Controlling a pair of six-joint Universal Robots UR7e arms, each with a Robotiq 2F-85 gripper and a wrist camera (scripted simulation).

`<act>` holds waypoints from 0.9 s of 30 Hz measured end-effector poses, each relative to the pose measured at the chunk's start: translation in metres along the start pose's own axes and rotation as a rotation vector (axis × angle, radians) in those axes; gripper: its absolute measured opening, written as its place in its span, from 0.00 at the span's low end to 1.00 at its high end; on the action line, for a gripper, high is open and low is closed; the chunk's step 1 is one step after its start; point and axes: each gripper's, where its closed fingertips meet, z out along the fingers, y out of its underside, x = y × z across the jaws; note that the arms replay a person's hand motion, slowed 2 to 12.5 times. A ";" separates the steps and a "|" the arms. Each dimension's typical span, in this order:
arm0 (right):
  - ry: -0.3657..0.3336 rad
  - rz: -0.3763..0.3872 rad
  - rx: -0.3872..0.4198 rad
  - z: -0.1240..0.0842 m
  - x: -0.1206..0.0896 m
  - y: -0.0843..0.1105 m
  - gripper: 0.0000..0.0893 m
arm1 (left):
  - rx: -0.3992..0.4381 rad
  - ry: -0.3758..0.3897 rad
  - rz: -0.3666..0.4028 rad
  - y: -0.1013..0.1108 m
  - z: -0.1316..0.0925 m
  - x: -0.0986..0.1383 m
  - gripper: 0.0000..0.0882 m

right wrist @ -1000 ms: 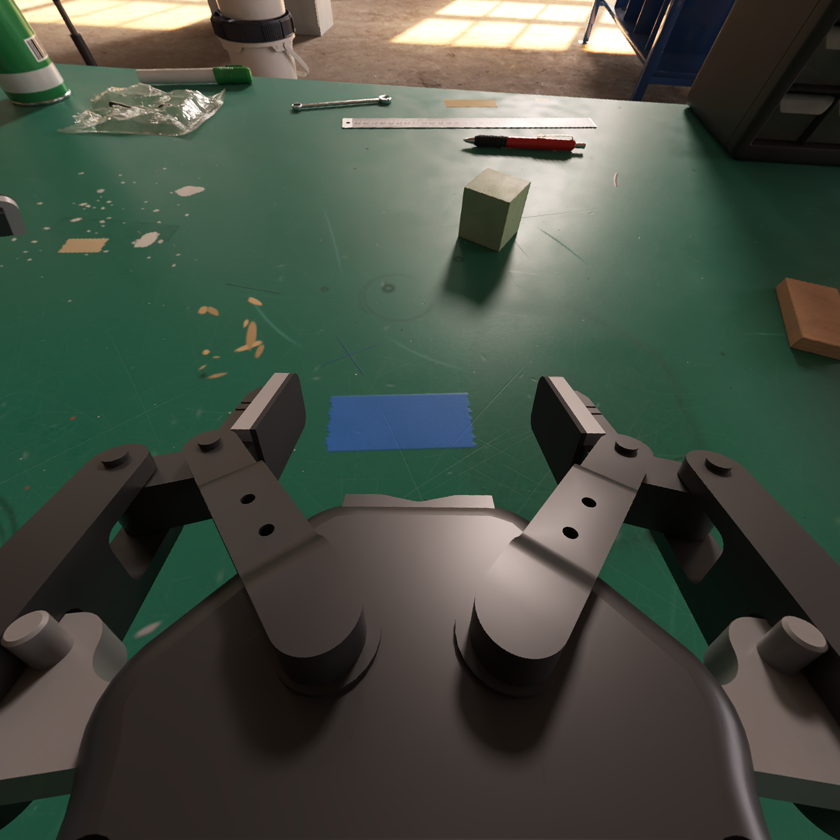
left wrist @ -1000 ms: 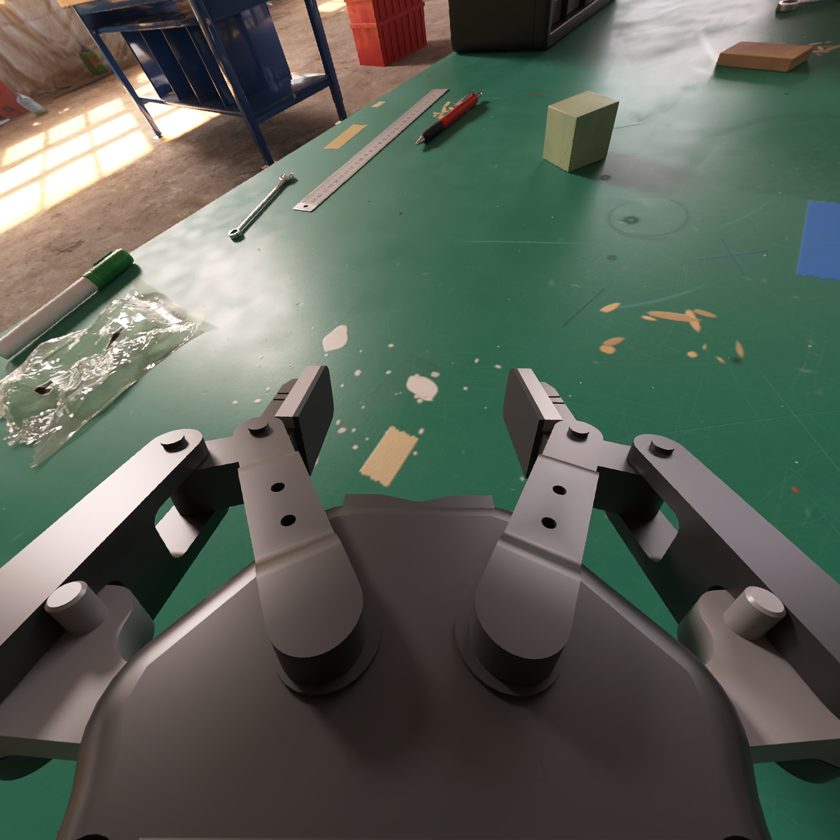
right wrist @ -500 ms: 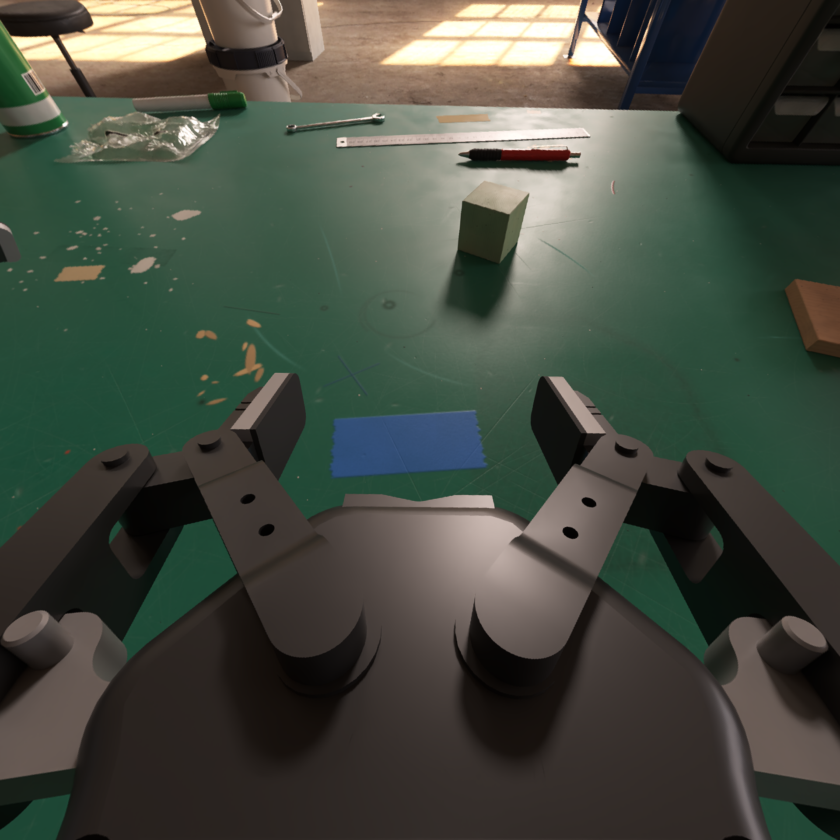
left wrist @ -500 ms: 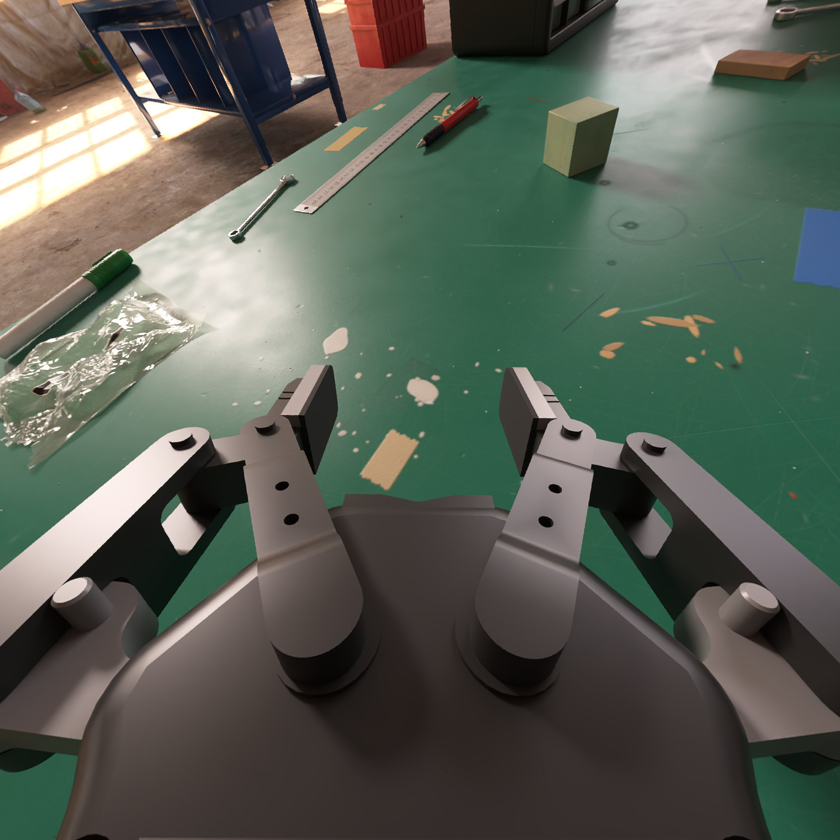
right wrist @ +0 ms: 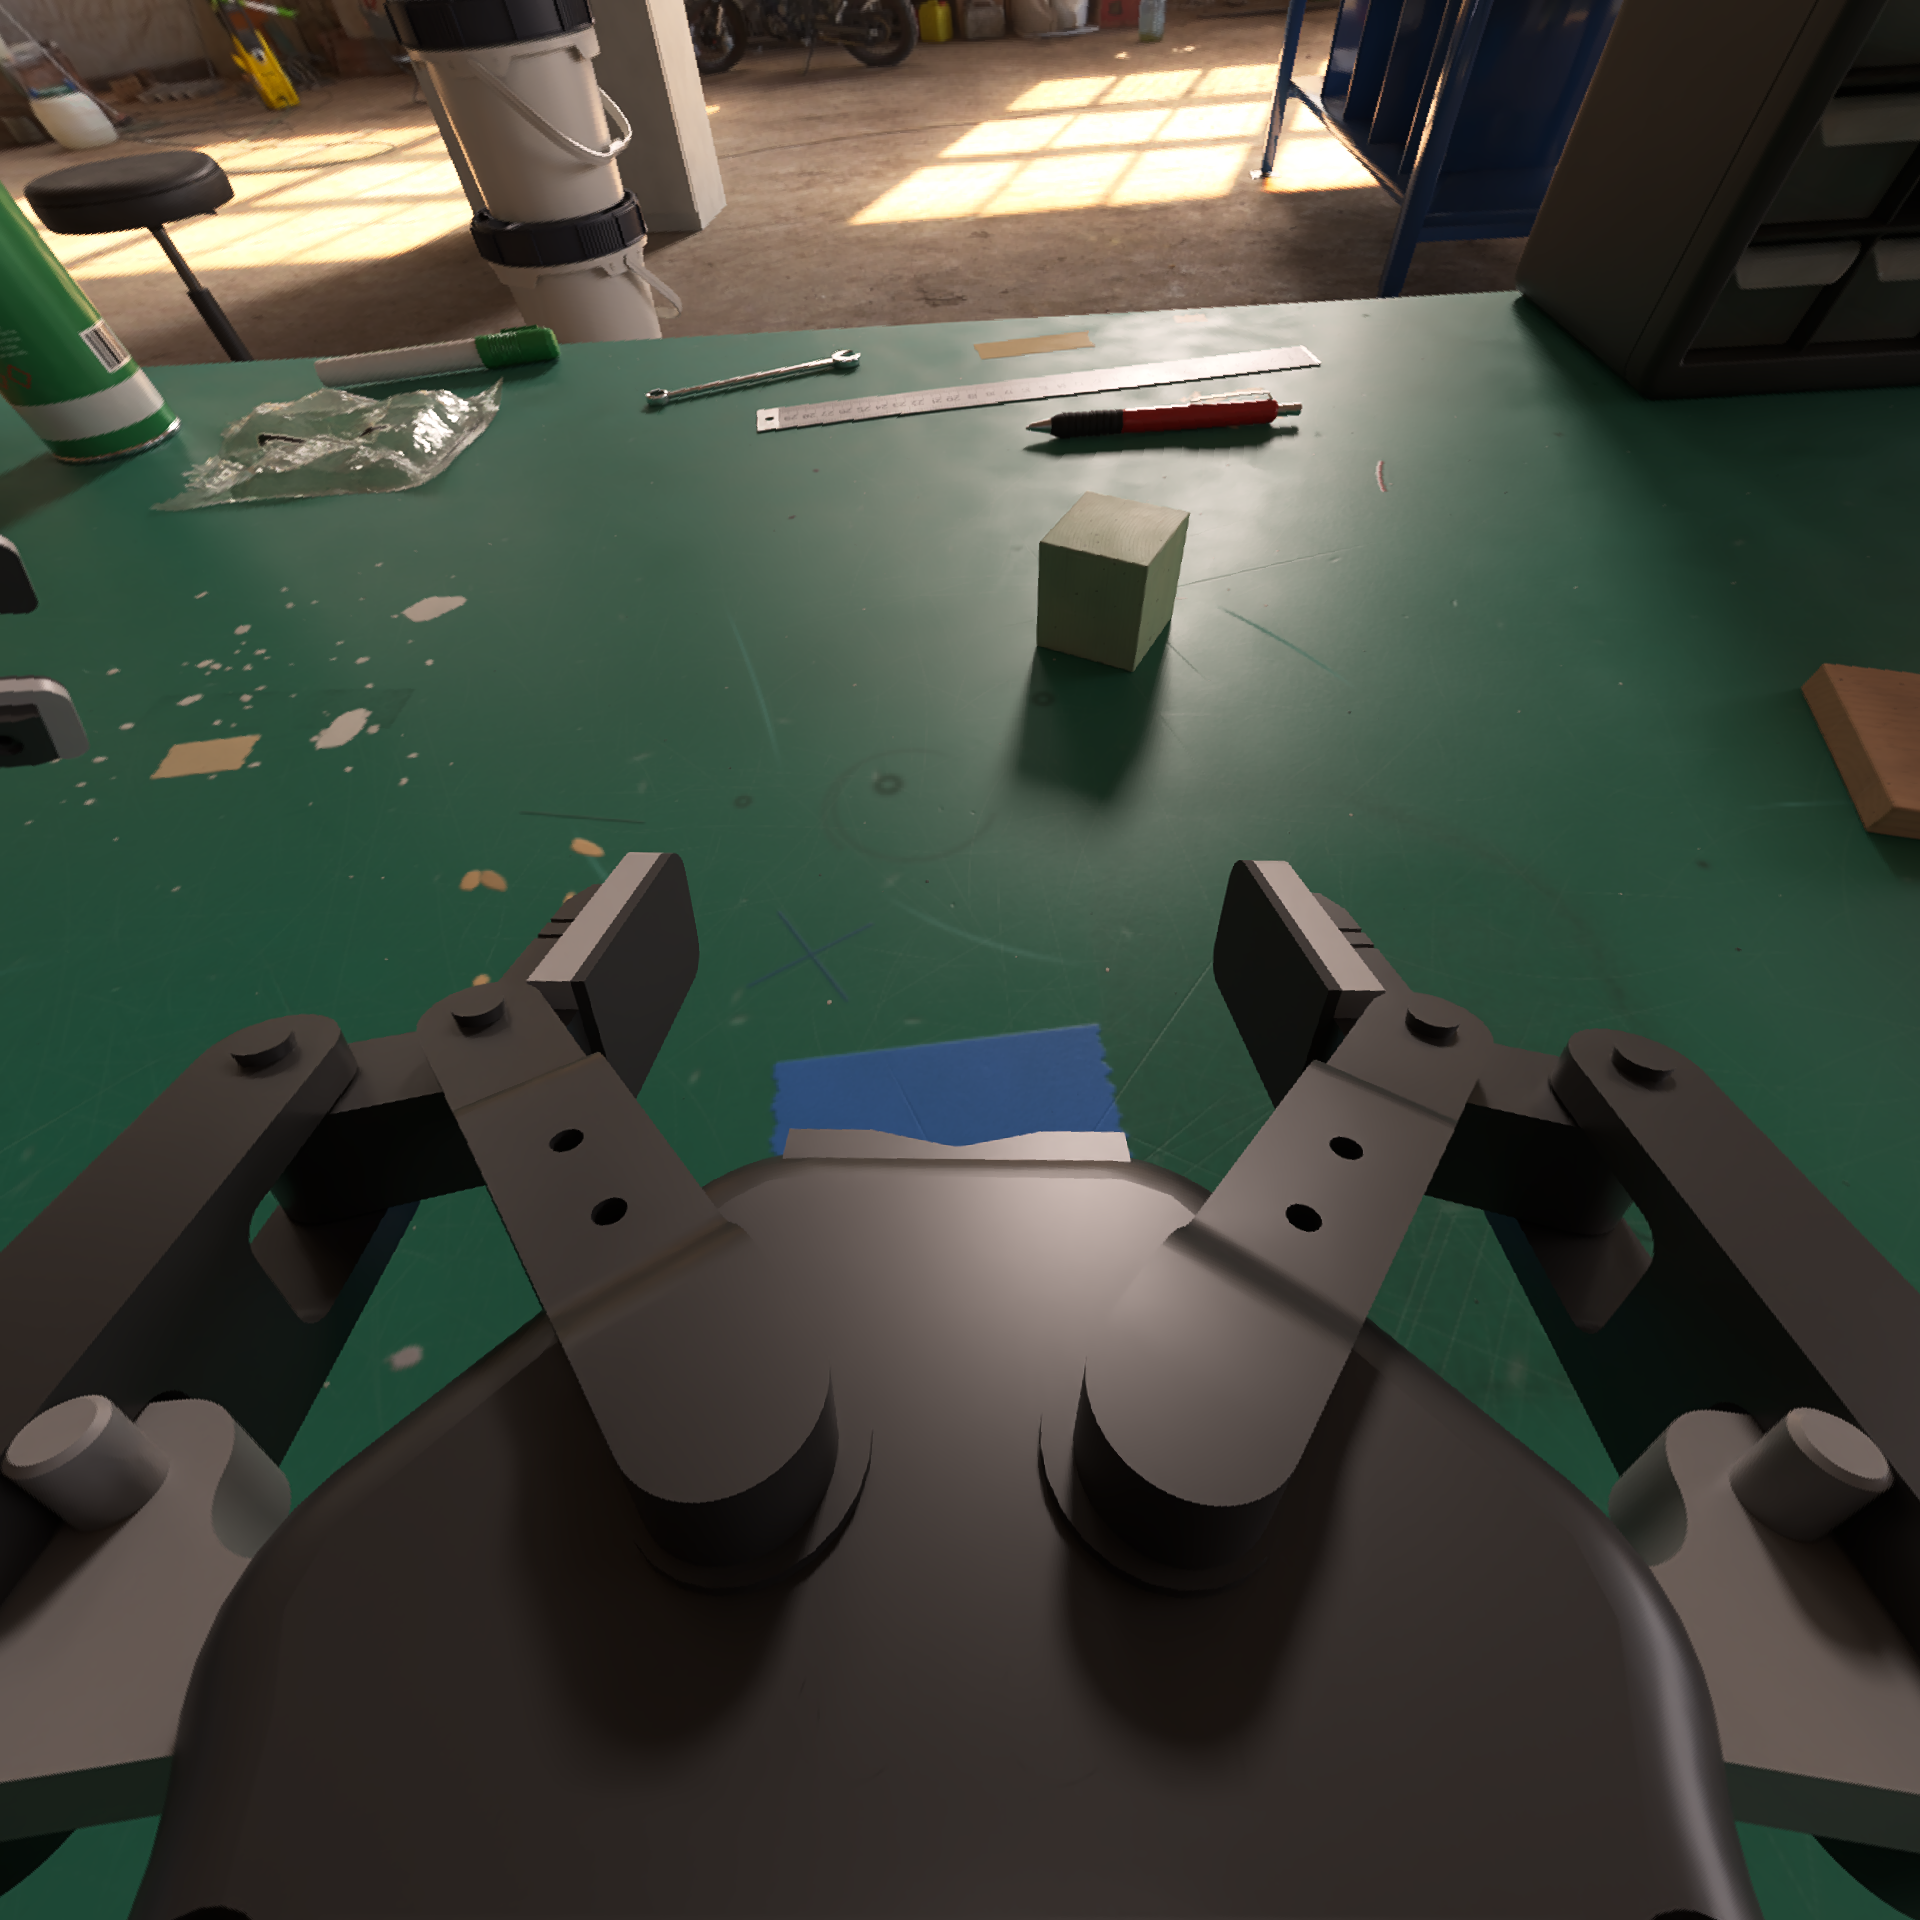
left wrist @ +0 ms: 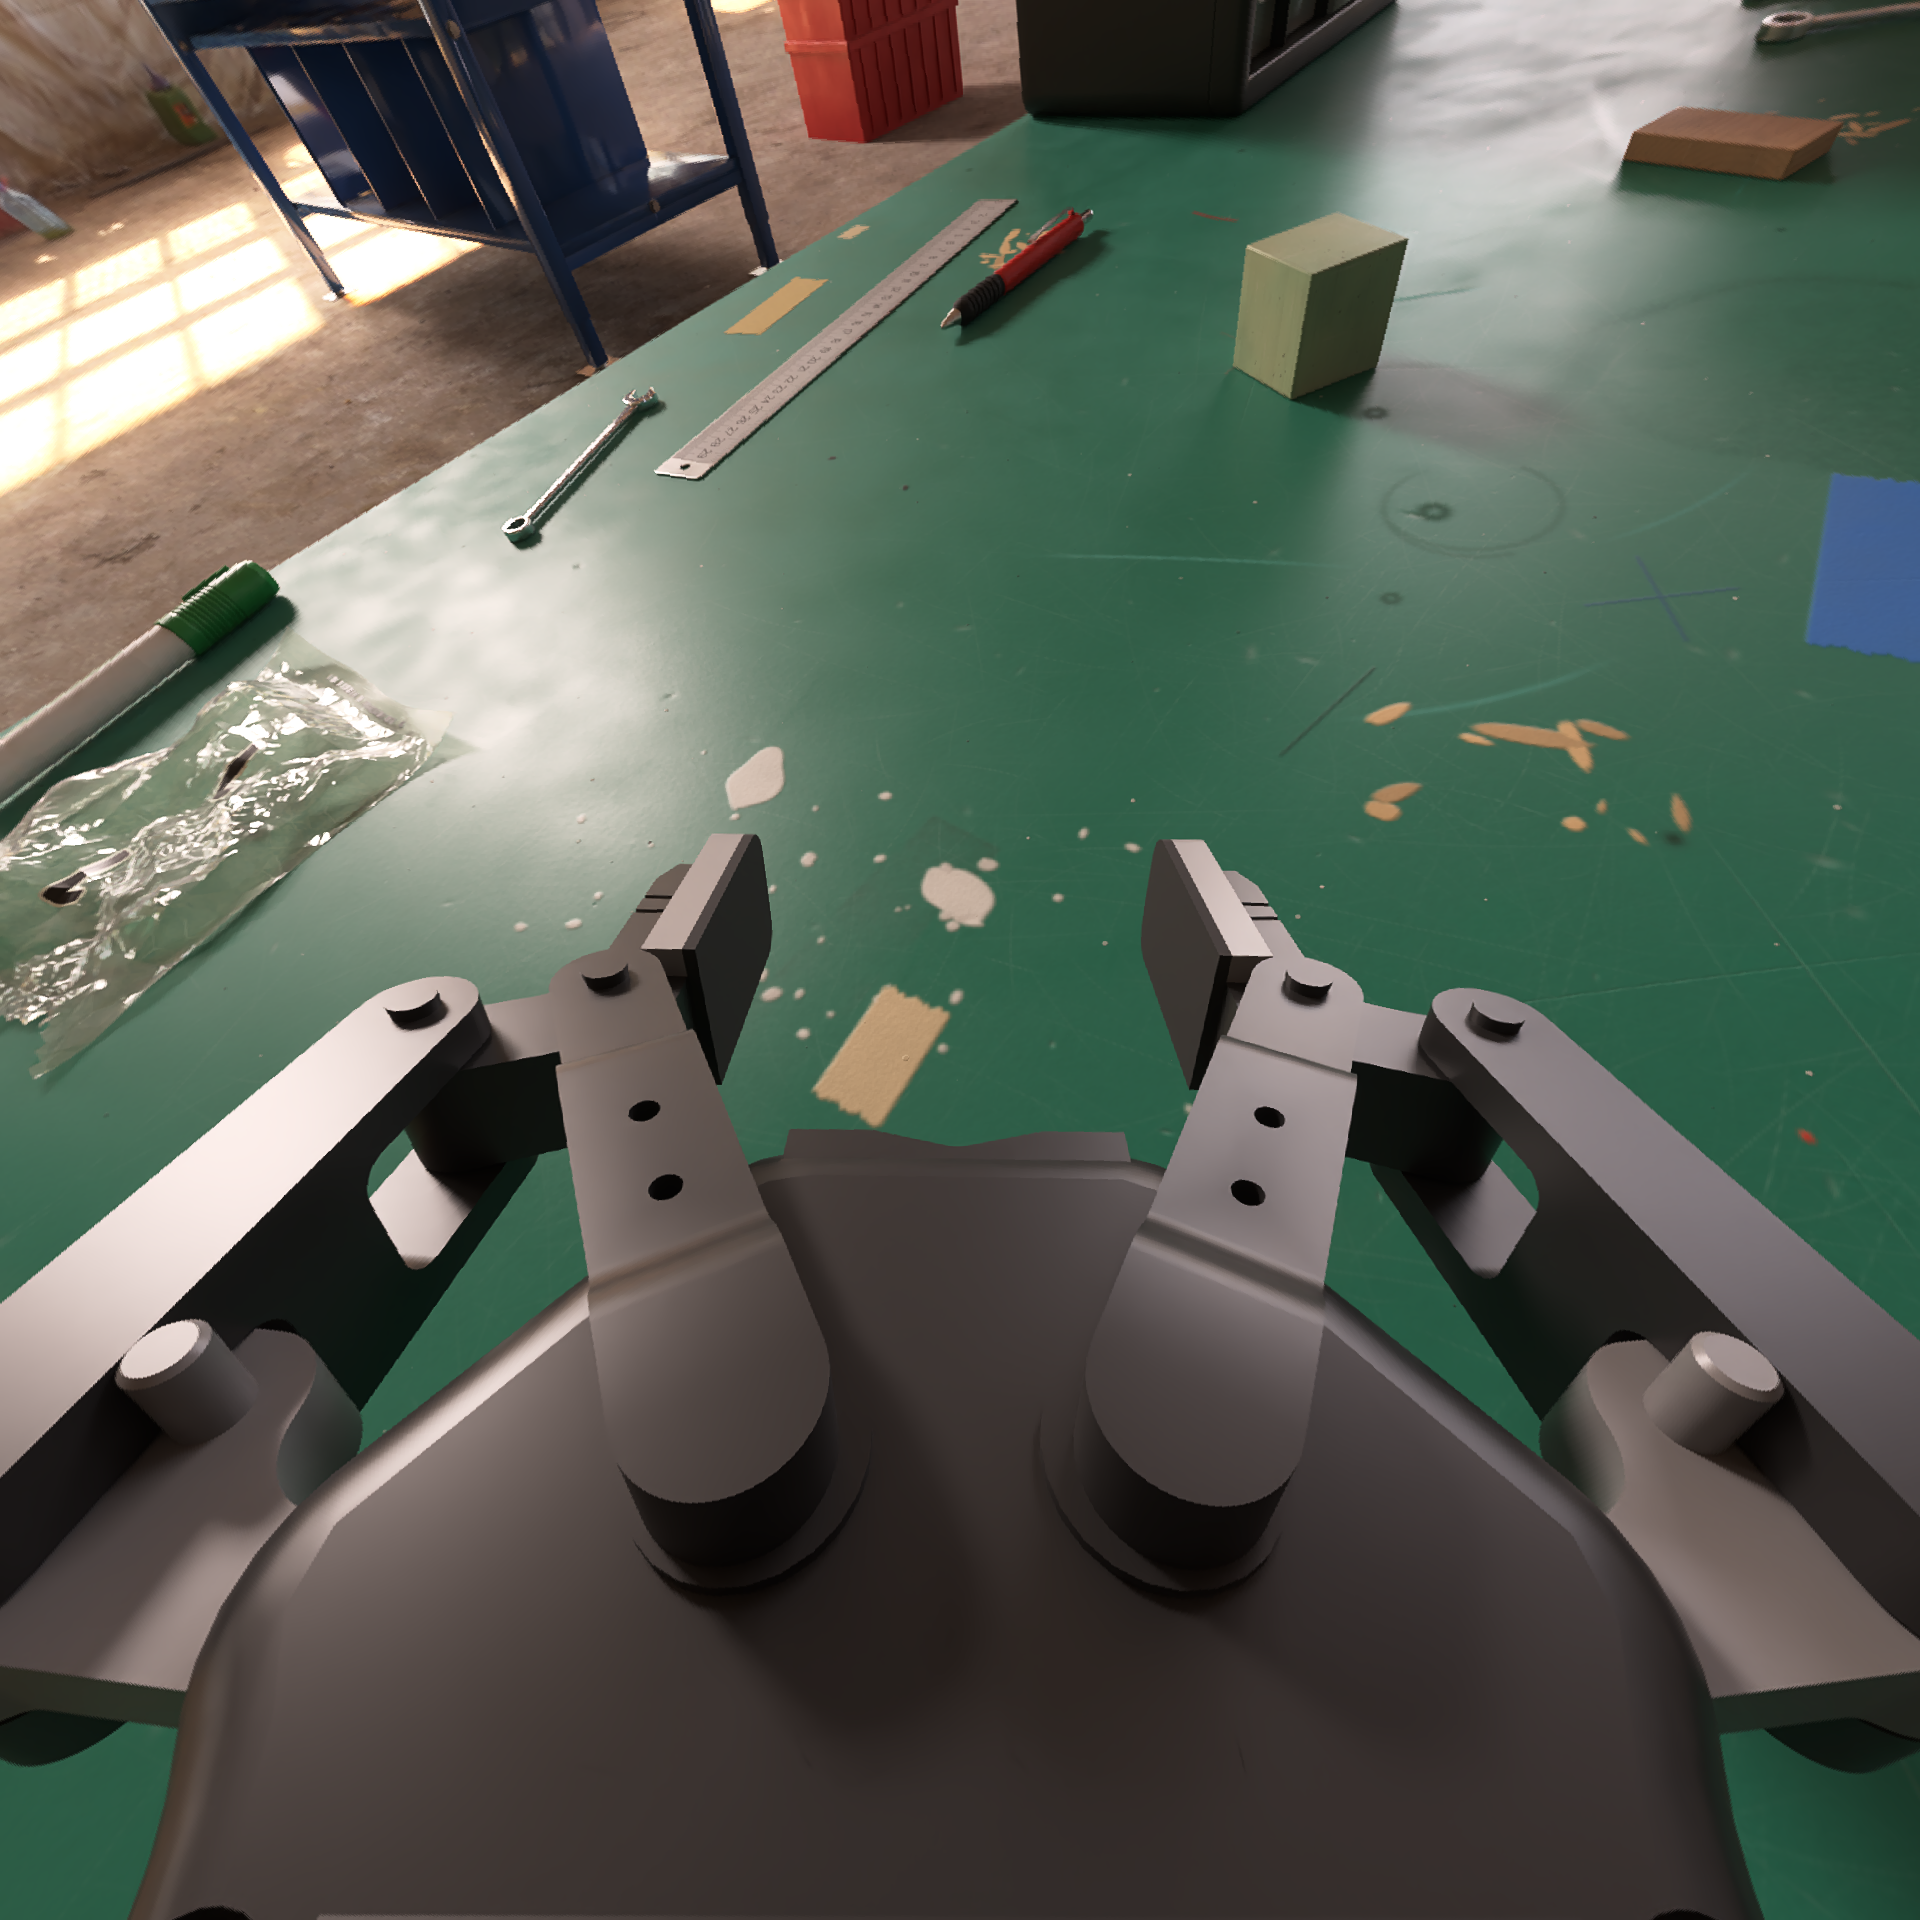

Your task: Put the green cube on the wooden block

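Observation:
The pale green cube (left wrist: pixel 1317 303) stands on the green table top, far ahead and right of my left gripper (left wrist: pixel 956 920). In the right wrist view the cube (right wrist: pixel 1110 580) stands ahead of my right gripper (right wrist: pixel 956 940), slightly to its right. The flat wooden block (left wrist: pixel 1716 142) lies at the far right in the left wrist view. In the right wrist view the block (right wrist: pixel 1870 743) is cut by the right edge. Both grippers are open and empty, above the table.
A red pen (right wrist: pixel 1164 421), steel ruler (right wrist: pixel 1039 388), wrench (right wrist: pixel 750 378), marker (right wrist: pixel 436 356), plastic bag (right wrist: pixel 332 447) and green can (right wrist: pixel 62 353) lie along the far edge. A grey drawer cabinet (right wrist: pixel 1745 197) stands far right. Blue tape (right wrist: pixel 945 1086) lies under my right gripper. The left gripper's fingertips (right wrist: pixel 31 717) show at the left edge.
The right wrist view has tilted up and pulled back: the cube and tape slid down the frame and the floor came into view. The left gripper's jaws have narrowed slightly.

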 end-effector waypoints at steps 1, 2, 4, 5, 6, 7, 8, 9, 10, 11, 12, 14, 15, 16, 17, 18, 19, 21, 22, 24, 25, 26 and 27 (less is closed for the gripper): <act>0.003 0.002 0.001 0.001 0.000 -0.001 0.96 | -0.001 0.001 0.000 0.000 0.000 0.000 0.73; 0.006 0.003 0.001 0.002 0.001 -0.002 0.96 | -0.002 0.002 0.001 0.000 0.000 0.000 0.73; 0.012 0.007 0.003 0.005 0.002 -0.003 0.96 | -0.004 0.004 0.001 0.001 0.001 0.001 0.73; 0.015 0.008 0.003 0.006 0.002 -0.004 0.96 | -0.005 0.005 0.002 0.001 0.001 0.001 0.73; 0.016 0.010 0.003 0.007 0.003 -0.005 0.96 | -0.006 0.006 0.002 0.001 0.001 0.001 0.73; 0.017 0.011 0.003 0.009 0.003 -0.005 0.96 | -0.007 0.007 0.003 0.002 0.001 0.002 0.73; 0.018 0.012 0.002 0.010 0.003 -0.006 0.96 | -0.008 0.007 0.004 0.002 0.001 0.002 0.73; 0.019 0.014 0.002 0.012 0.003 -0.006 0.96 | -0.009 0.008 0.004 0.002 0.001 0.002 0.73; 0.019 0.015 0.001 0.013 0.003 -0.006 0.96 | -0.010 0.009 0.005 0.002 0.001 0.002 0.73; 0.020 0.017 0.001 0.014 0.004 -0.007 0.96 | -0.011 0.010 0.005 0.003 0.002 0.002 0.73; 0.019 0.020 0.000 0.016 0.004 -0.007 0.96 | -0.012 0.011 0.006 0.003 0.002 0.003 0.73; 0.014 0.026 -0.001 0.019 0.003 -0.008 0.96 | -0.013 0.011 0.008 0.003 0.002 0.003 0.73; 0.011 0.030 -0.002 0.020 0.003 -0.008 0.96 | -0.013 0.012 0.008 0.003 0.002 0.003 0.73; 0.008 0.033 -0.002 0.022 0.002 -0.008 0.96 | -0.014 0.012 0.009 0.004 0.002 0.003 0.73; 0.005 0.037 -0.003 0.024 0.002 -0.008 0.96 | -0.014 0.013 0.010 0.004 0.002 0.004 0.73; 0.002 0.041 -0.004 0.025 0.002 -0.008 0.96 | -0.014 0.013 0.011 0.004 0.002 0.004 0.73; -0.001 0.045 -0.004 0.027 0.001 -0.008 0.96 | -0.015 0.014 0.011 0.004 0.002 0.004 0.73; -0.006 0.054 -0.004 0.029 0.001 -0.009 0.96 | -0.014 0.015 0.014 0.004 0.002 0.005 0.73; -0.009 0.058 -0.004 0.031 0.001 -0.009 0.96 | -0.014 0.015 0.015 0.004 0.001 0.005 0.73; -0.015 0.065 -0.004 0.034 0.000 -0.009 0.96 | -0.014 0.017 0.017 0.004 0.001 0.006 0.73; -0.016 0.068 -0.004 0.035 0.000 -0.009 0.96 | -0.014 0.017 0.018 0.004 0.001 0.006 0.73; -0.016 0.070 -0.005 0.036 0.000 -0.009 0.96 | -0.014 0.017 0.019 0.004 0.001 0.006 0.73; -0.016 0.071 -0.006 0.038 0.000 -0.009 0.96 | -0.013 0.018 0.020 0.004 0.001 0.006 0.73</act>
